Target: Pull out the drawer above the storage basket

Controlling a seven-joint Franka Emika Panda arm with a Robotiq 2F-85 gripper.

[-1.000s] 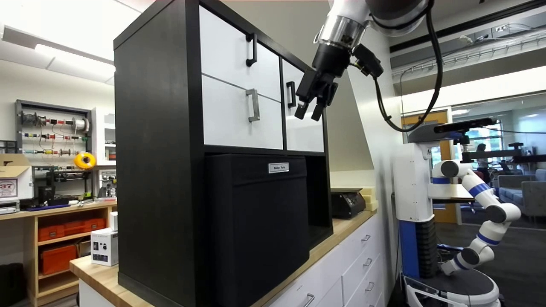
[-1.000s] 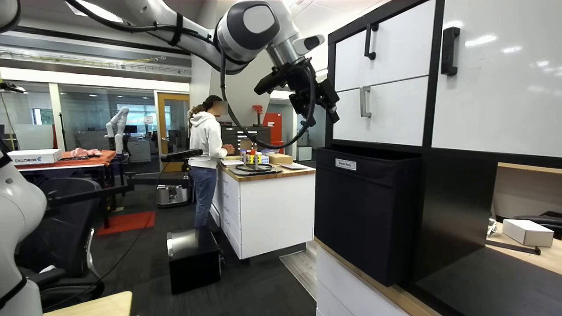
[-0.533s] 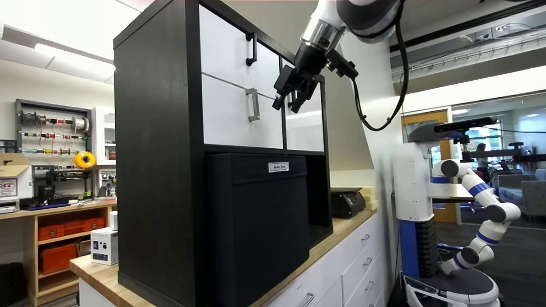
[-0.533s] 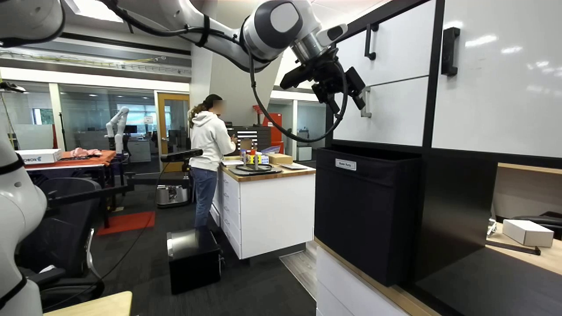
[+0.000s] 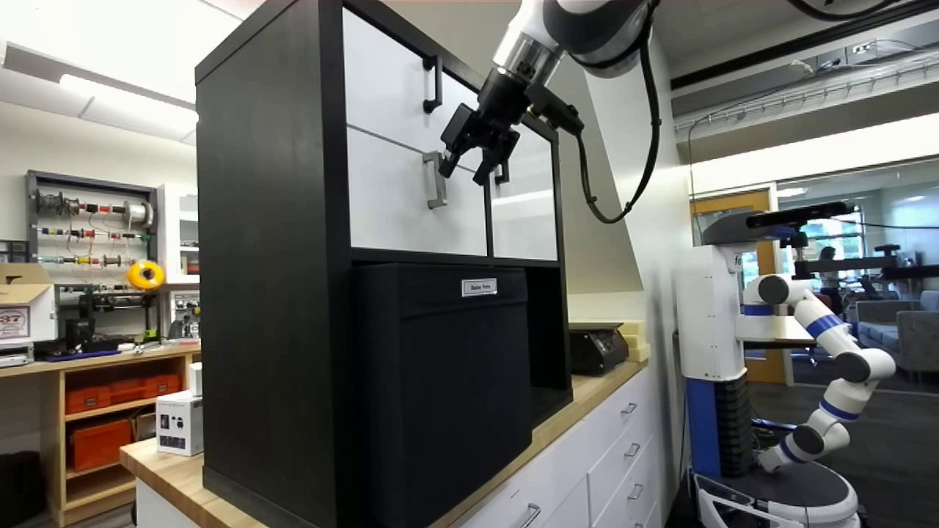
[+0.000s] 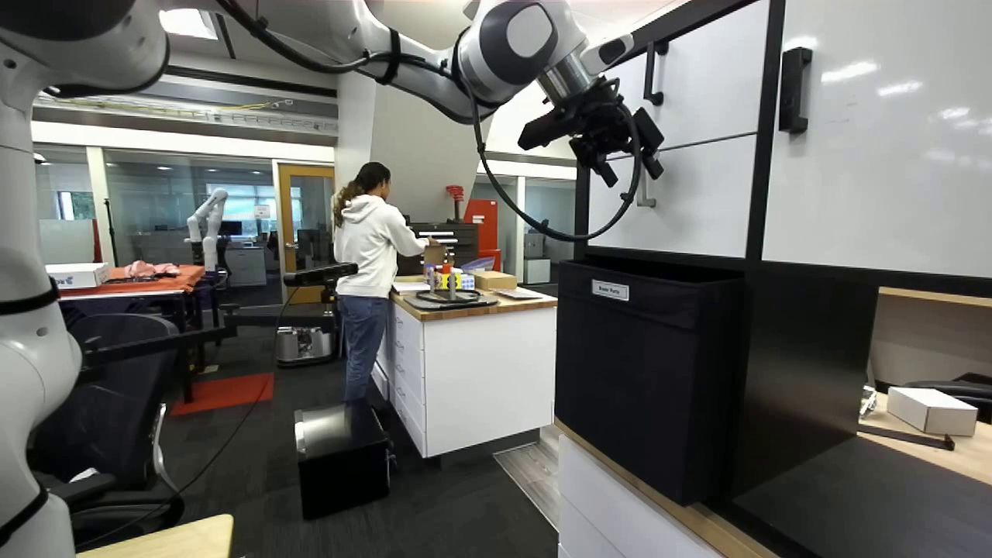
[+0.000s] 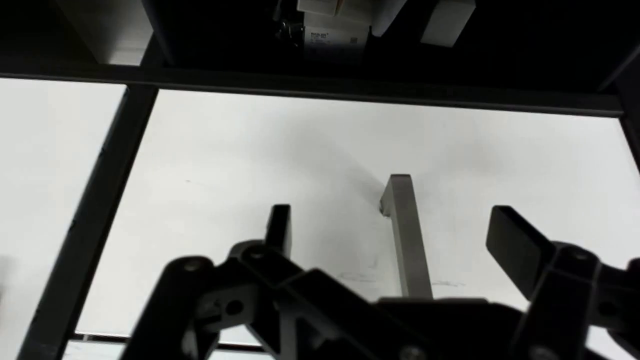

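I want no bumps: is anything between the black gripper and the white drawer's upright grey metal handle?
Nothing visible: in the wrist view the open black gripper hides one end of the upright grey metal handle; the rest shows.

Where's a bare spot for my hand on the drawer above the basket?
The drawer has bare patches between its grey handle and the black frame, on both sides and toward the basket. It's crowded at the handle, where the robot's open hand hovers, and inside the basket, where white boxes show.
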